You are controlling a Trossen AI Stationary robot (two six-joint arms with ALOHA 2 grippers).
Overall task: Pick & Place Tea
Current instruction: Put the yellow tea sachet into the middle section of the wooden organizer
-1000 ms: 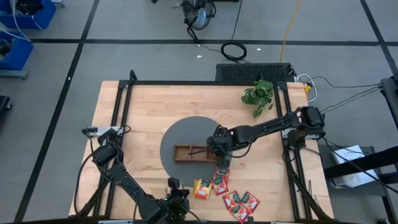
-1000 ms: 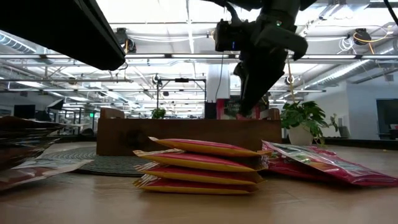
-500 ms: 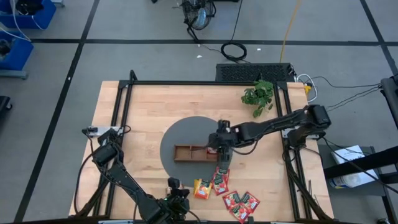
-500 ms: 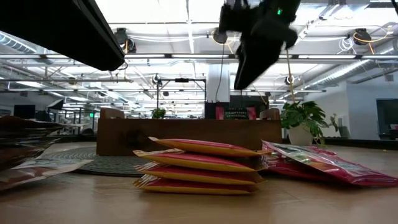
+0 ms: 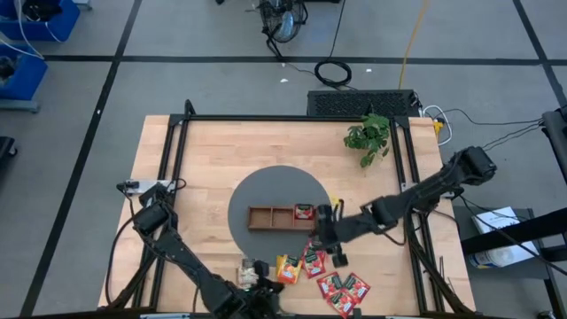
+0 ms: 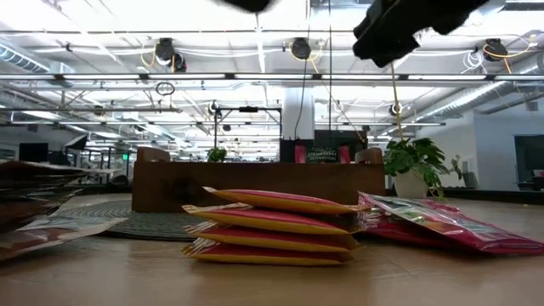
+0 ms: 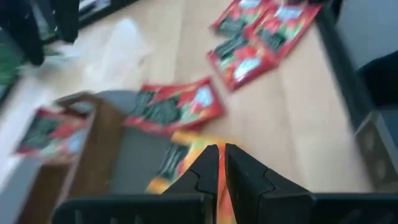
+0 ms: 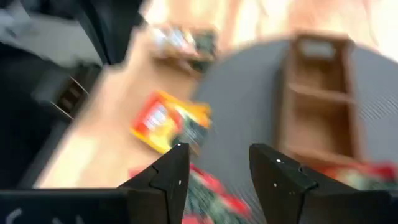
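One red sachet (image 5: 304,211) is lying in the tray (image 5: 266,217). The right gripper (image 5: 335,251), spread and empty, is hovering over loose sachets (image 5: 314,260) at five o'clock, needing descent. The left gripper (image 7: 221,163) is moving, pressed together.

The light wooden bench (image 5: 230,151), edged by a black metal frame (image 5: 266,119), stands on a grey floor (image 5: 177,35) crossed by dark lines, where a coiled black cable (image 5: 334,73) lies and a yellow cable (image 5: 409,40) runs toward the bench. A small potted plant (image 5: 368,137) sits near the bench's far right corner, and blue bins (image 5: 19,53) stand off to the far left. Seen level across the bench, the room behind is a wide hall with white ceiling beams (image 6: 212,78), round hanging lamps (image 6: 166,53) and bright overhead light.
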